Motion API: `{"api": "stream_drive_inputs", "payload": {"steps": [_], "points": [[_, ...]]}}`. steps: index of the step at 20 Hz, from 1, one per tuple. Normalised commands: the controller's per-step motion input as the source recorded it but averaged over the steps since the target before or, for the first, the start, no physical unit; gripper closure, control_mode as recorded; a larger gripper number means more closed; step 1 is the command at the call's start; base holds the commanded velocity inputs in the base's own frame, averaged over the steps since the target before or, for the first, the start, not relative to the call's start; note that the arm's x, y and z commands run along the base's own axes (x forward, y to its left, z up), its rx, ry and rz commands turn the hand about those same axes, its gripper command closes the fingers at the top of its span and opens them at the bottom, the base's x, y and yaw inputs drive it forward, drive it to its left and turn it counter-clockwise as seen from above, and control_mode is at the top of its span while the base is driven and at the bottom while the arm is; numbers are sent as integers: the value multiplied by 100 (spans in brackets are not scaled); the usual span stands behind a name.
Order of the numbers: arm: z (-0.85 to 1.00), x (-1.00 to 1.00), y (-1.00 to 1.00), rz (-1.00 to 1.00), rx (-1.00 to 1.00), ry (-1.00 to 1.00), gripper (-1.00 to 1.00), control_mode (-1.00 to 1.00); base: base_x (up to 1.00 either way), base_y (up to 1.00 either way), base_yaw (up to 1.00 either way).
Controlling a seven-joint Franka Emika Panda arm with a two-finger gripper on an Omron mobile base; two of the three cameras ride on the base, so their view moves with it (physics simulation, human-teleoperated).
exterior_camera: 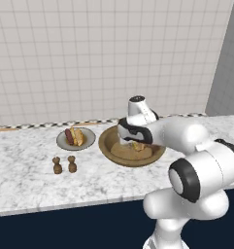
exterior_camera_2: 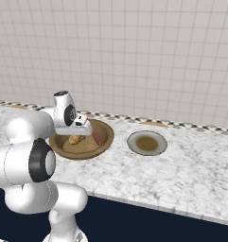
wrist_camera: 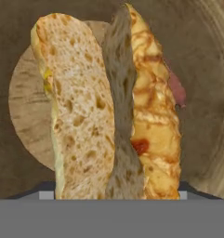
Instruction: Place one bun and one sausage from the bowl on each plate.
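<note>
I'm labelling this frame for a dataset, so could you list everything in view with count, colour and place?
Large round tan-brown wooden bowl: one, on the counter under the end effector.
Golden-crusted split bun: one, in the bowl between the end effector's finger tips.
Reddish sausage: one, in the bowl.
Small grey-rimmed plates: two; one left of the bowl holding a bun and sausage, one right of it with brown liquid on it.
Small brown shakers: two, in front of the left plate.
White marbled counter: one.
White arm's end effector: one, closed around the bun.
</note>
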Motion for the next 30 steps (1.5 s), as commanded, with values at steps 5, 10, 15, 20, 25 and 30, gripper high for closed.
{"api": "stream_drive_inputs", "payload": {"steps": [5,10,15,20,25,30], "points": [[80,-3,-78,6,-1,-9,100,-100,0,0,0],[59,0,-84,2,-4,0,100,-100,0,0,0],[30,-1,-100,8,-5,-5,100,-100,0,0,0],[0,0,-100,7,-5,0,100,-100,0,0,0],[8,10,-99,1,14,0,100,-100,0,0,0],[-1,25,-80,0,15,0,100,-100,0,0,0]]}}
